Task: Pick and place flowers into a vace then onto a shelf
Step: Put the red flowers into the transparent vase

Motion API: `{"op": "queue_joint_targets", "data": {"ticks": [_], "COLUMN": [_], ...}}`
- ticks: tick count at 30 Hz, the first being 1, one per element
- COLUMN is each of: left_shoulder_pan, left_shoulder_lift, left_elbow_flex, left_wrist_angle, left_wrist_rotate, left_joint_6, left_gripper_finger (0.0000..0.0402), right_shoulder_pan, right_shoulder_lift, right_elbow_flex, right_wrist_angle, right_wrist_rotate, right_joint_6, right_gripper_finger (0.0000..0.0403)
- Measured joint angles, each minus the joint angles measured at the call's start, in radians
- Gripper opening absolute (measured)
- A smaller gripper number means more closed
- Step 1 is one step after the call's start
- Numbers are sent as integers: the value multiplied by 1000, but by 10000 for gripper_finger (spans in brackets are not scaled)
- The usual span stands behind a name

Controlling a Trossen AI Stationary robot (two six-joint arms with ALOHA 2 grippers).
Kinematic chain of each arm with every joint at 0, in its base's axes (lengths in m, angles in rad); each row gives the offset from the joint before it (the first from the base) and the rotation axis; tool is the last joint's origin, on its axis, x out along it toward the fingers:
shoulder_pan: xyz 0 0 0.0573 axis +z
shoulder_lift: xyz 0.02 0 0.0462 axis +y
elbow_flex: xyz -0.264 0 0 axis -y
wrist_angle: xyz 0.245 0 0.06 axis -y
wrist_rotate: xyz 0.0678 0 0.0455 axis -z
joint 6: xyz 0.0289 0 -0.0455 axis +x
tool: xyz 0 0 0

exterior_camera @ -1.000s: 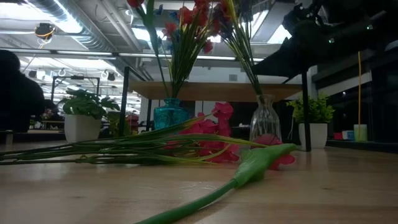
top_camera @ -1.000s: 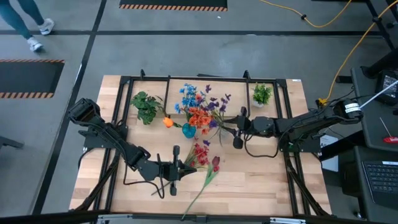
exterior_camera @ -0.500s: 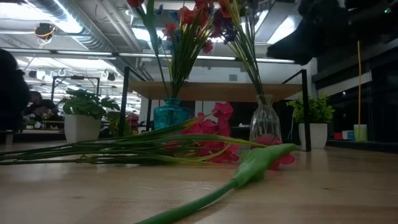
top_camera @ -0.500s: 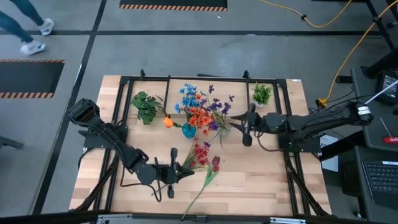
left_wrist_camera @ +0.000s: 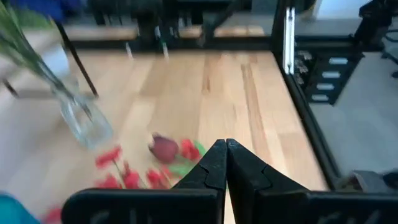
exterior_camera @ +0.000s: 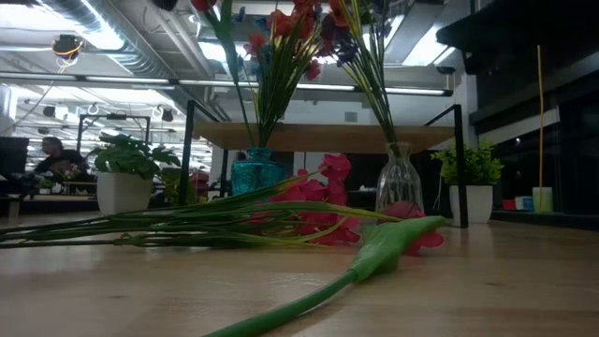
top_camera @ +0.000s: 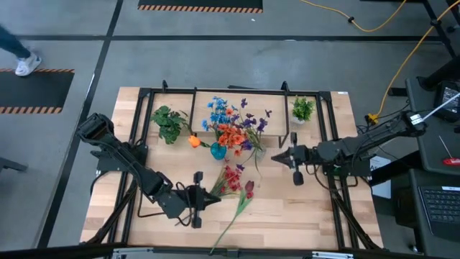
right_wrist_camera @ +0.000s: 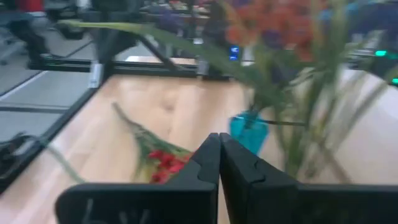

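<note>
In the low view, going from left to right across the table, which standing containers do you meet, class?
White plant pot → teal vase → clear glass vase → second white plant pot.

two vases [exterior_camera: 257, 172], two potted plants [top_camera: 169, 124], one shelf [exterior_camera: 318, 137].

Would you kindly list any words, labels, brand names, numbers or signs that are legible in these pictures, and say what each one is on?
None: no view shows any legible word, number, label or brand.
The blue vase, the clear vase and the white plant pots bear no visible text.
The keyboard at the right edge of the high view has keys far too small to read.
The striped floor markings are a plain pattern without lettering.
</note>
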Motion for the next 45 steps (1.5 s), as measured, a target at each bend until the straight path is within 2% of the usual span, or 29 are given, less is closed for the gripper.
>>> {"op": "queue_joint_targets", "data": {"ticks": [4, 9, 12, 17, 21, 27, 33, 41, 45], "left_shoulder_pan": [0, 10, 20, 38, 63, 72, 72, 69, 61], "left_shoulder_lift": [18, 66, 117, 212, 247, 274, 297, 326, 339], "left_elbow_flex": [132, 263, 326, 423, 440, 441, 441, 439, 439], "left_wrist_angle": [-304, -634, -762, -931, -960, -947, -931, -932, -941], "left_wrist_rotate": [41, 113, 172, 274, 339, 379, 374, 363, 364], "left_joint_6": [-186, -447, -575, -646, -702, -629, -635, -739, -787], "left_gripper_finger": [2, 2, 2, 3, 3, 17, 68, 143, 165], "right_shoulder_pan": [62, 109, 114, 113, 113, 113, 113, 114, 114], "right_shoulder_lift": [19, 68, 85, 88, 88, 88, 88, 95, 125], "right_elbow_flex": [0, 0, 1, 1, 1, 1, 1, 1, 1], "right_wrist_angle": [3, 20, 26, 25, 24, 15, -1, -19, -18], "right_wrist_rotate": [27, 82, 105, 128, 128, 127, 124, 121, 121], "right_joint_6": [19, 14, 14, 14, 14, 15, 39, 74, 74], "right_gripper_finger": [18, 4, 6, 15, 16, 16, 16, 16, 16]}}
